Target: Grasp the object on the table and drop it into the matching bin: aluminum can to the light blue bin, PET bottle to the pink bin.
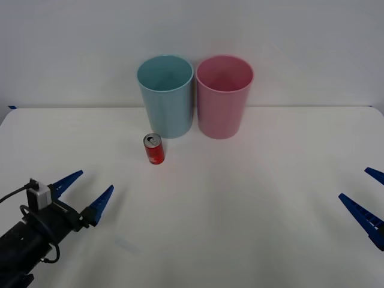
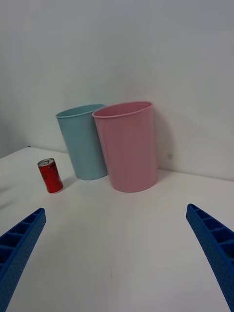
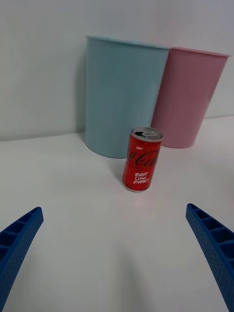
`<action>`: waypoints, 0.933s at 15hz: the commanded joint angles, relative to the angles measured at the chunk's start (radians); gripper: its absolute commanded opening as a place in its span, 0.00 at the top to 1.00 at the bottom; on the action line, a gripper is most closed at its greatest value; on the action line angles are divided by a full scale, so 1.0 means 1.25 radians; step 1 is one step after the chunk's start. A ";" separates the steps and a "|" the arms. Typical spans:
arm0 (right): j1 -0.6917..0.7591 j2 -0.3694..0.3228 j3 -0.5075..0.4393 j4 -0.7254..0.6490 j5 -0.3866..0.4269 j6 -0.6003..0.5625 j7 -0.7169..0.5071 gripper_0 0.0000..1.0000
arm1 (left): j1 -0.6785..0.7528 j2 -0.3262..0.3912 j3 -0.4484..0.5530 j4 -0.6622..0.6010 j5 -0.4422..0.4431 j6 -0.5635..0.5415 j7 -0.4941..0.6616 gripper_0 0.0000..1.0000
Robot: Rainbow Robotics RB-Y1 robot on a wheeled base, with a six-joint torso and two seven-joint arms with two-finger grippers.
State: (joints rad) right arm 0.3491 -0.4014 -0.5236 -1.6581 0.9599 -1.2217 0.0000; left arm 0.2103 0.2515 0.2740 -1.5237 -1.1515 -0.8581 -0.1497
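Right gripper (image 1: 360, 195) cut by frame edge; can (image 1: 154, 149) marking perhaps unreadable.

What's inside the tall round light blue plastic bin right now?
Looking down from the front, the tall round light blue plastic bin shows bare inner walls and nothing in it. The small red aluminum can stands upright on the white table before it.

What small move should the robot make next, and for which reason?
Probably the left gripper should advance toward the red can, keeping its fingers open. The can stands upright and untouched on the table, in front of the light blue bin, and it is nearer the left gripper than the right gripper.
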 commanded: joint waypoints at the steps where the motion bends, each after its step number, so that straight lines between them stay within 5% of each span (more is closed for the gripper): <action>1: 0.000 0.000 0.000 0.000 0.000 0.000 0.000 0.00 | -0.065 -0.002 -0.012 0.067 -0.008 -0.001 -0.009 0.00; 7: 0.000 0.000 0.000 0.000 0.000 0.000 0.000 0.00 | -0.192 -0.004 -0.049 0.200 -0.008 0.021 -0.046 0.00; 14: 0.000 0.000 0.000 0.000 0.000 0.000 0.000 0.00 | -0.239 -0.027 -0.147 0.208 -0.011 0.171 -0.061 0.00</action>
State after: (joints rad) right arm 0.3491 -0.4014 -0.5236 -1.6581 0.9599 -1.2217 0.0000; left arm -0.0853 0.2195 0.1055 -1.2639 -1.1657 -0.6641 -0.2243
